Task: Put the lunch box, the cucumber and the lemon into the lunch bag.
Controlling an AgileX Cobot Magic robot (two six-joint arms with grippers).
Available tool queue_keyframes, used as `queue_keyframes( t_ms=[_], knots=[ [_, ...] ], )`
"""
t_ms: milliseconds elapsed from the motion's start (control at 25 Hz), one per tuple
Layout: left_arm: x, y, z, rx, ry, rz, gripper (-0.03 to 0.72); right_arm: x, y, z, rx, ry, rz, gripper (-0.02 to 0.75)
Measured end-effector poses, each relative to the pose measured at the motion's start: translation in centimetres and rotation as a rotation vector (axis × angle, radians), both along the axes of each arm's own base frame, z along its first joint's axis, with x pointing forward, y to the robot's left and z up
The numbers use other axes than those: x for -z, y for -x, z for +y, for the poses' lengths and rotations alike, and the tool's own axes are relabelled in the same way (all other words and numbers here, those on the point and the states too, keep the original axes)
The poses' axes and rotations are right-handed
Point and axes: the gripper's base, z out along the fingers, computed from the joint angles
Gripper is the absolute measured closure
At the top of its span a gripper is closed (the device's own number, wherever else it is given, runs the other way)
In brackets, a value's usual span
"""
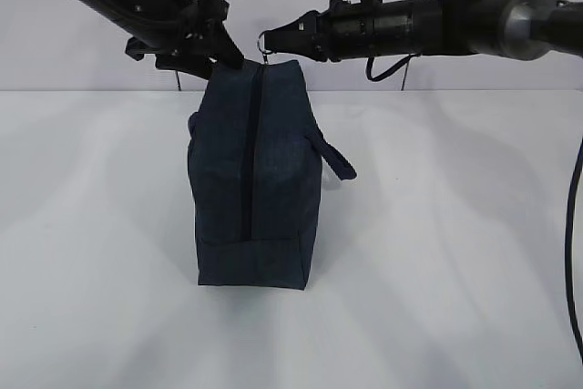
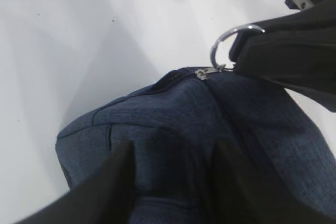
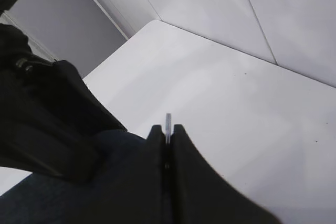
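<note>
Zipping stage: right end effector (image 1: pixel 266 43) pinching ring pull (image 2: pixel 227 45); left end effector (image 2: pixel 173 182) spread astride lunch bag (image 1: pixel 255 179). Next: steady fabric, draw slider.

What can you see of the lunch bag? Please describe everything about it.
The lunch bag is a boxy bag of dark navy woven fabric, standing upright on the white table. A dark zipper runs over its top and down the near end, apparently closed. A strap handle hangs at its right side. The right gripper pinches the silver ring pull; the left gripper straddles the top edge.
</note>
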Motion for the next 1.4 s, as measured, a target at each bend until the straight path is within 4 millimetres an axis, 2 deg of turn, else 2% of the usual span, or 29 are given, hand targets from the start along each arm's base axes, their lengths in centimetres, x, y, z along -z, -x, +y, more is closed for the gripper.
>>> queue_keyframes(
  t_ms=[160, 320, 480, 720, 1000, 1120, 1280, 1320, 1400],
  knots=[
    [0.1, 0.1, -0.4, 0.009, 0.000, 0.000, 0.487, 0.0, 0.0, 0.0, -0.001, 0.004, -0.001, 0.717],
    [0.0, 0.1, -0.4, 0.008, 0.002, 0.001, 0.549, 0.0, 0.0, 0.0, -0.001, 0.004, -0.001, 0.717],
    [-0.5, 0.2, -0.6, 0.030, 0.003, 0.001, 0.559, 0.0, 0.0, 0.0, -0.001, 0.004, -0.001, 0.717],
    [-2.5, 0.0, -0.8, 0.068, 0.011, -0.030, 0.564, 0.0, 0.2, 0.0, -0.021, -0.001, 0.001, 0.717],
    [-2.5, 0.2, -0.8, 0.081, -0.002, -0.023, 0.598, 0.0, 0.0, -0.7, -0.017, -0.005, 0.002, 0.717],
    [-2.3, 0.1, -0.8, 0.080, -0.004, -0.017, 0.554, 0.0, 0.0, -0.8, -0.014, -0.005, 0.002, 0.717],
    [-1.3, -0.1, -1.0, 0.073, -0.001, 0.013, 0.432, 0.0, 0.0, -0.8, -0.016, -0.005, 0.002, 0.717],
    [-1.2, -0.1, -1.1, 0.070, 0.003, 0.017, 0.429, 0.0, 0.0, -0.8, -0.016, -0.005, 0.002, 0.717],
    [-1.1, -0.1, -1.2, 0.071, 0.004, 0.021, 0.483, 0.0, 0.0, -0.8, -0.016, -0.005, 0.002, 0.717]
  ],
)
